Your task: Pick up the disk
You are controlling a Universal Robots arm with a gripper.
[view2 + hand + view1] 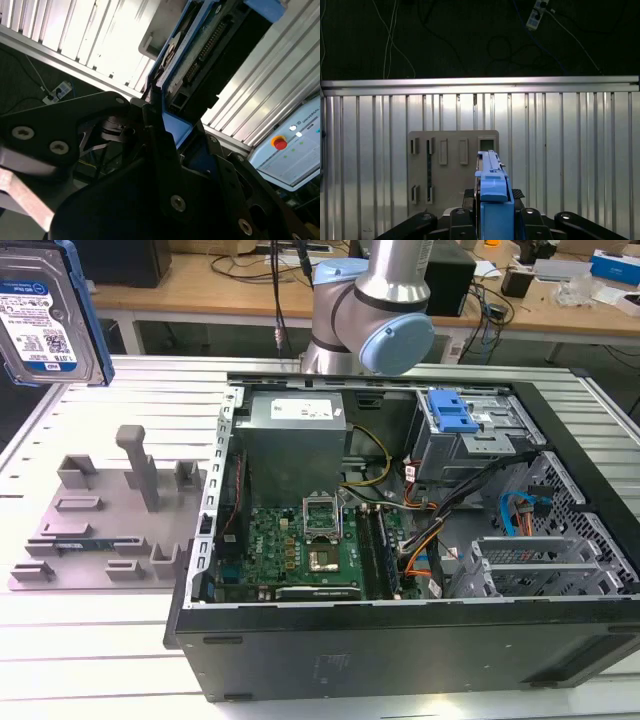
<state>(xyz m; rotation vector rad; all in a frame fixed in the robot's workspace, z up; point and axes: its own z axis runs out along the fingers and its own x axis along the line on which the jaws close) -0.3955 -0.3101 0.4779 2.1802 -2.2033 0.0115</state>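
Jaws [167, 127] stand clamped on the disk [200, 55], their dark fingers [160, 145] pressing on its blue side rails; in the first wrist view the jaws [493, 200] grip it edge-on, the blue rail end between them. The disk is lifted clear, touching nothing but the jaws. In the exterior view it [45, 315] hangs high at the exterior view's left, label facing the camera, white and blue with barcodes, blue rail along its edge.

Below the jaws, well apart from the disk, lies the ribbed metal surface [570, 150], and on it the grey fixture tray [452, 172] with its slots and upright posts; the exterior view shows the same tray [105, 530] flat on the surface [90, 660].

Beyond the tray, farther from the jaws, stands the open computer case [400, 640], with a green motherboard [300, 550], a grey power supply [295, 430] and a blue drive-bay bracket [450, 410]. Behind the case rises the robot arm [385, 310].
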